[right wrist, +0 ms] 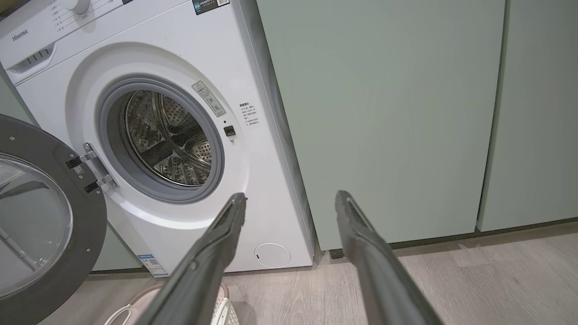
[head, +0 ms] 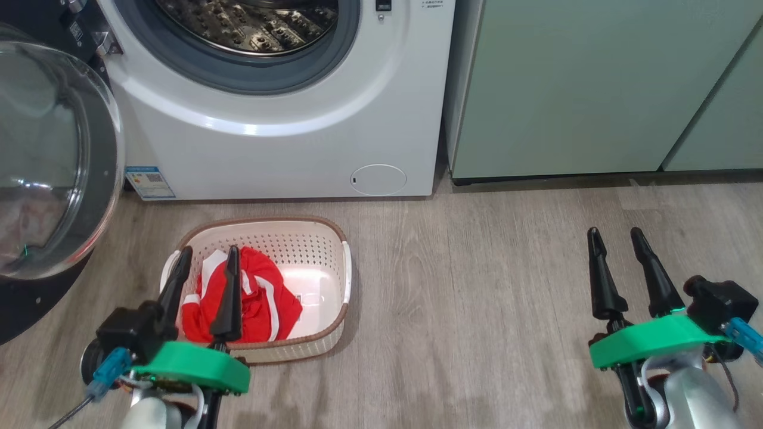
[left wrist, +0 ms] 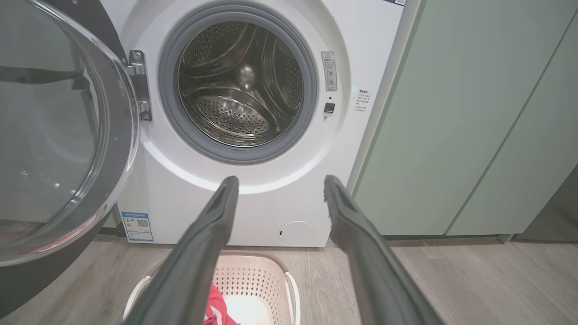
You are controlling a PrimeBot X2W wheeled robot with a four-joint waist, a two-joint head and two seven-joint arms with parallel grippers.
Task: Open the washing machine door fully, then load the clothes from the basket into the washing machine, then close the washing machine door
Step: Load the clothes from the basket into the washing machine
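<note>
Grey wood-look floor (head: 477,298) runs to pale green cabinets (head: 596,89) at the upper right. The clothes (head: 262,298) lie bunched in the left half of the basket (head: 347,268), which stands just before the washing machine (head: 286,149), likely to keep the lift short. The washing machine door (head: 53,161) stands swung wide at the left edge, leaving the drum (head: 250,24) unblocked. The left hand (head: 209,249) hangs above the clothes, fingers spread and empty, seemingly poised to pick. The right hand (head: 614,231), at the lower right, is also spread and empty.
</note>
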